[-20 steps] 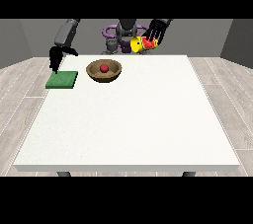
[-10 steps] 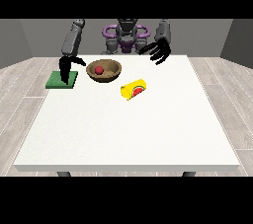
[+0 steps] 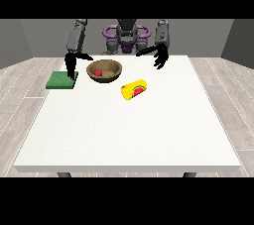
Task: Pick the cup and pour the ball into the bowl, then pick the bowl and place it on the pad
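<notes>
From your left: green pad point(image 3: 61, 80) under the left-side hand point(image 3: 72, 67), fingers pointing down, empty. Beside them, the wooden bowl point(image 3: 104, 71) holds the red ball point(image 3: 98, 73). The yellow cup point(image 3: 134, 89), watermelon-printed, no legible writing, lies toppled below the right-side hand point(image 3: 159, 56), fingers spread.

A yellow cup point(image 3: 134, 89) is tipped on its side, a red ball point(image 3: 98, 73) is held in the brown wooden bowl point(image 3: 104, 71), and a flat green pad point(image 3: 60, 80) is laid just left.
</notes>
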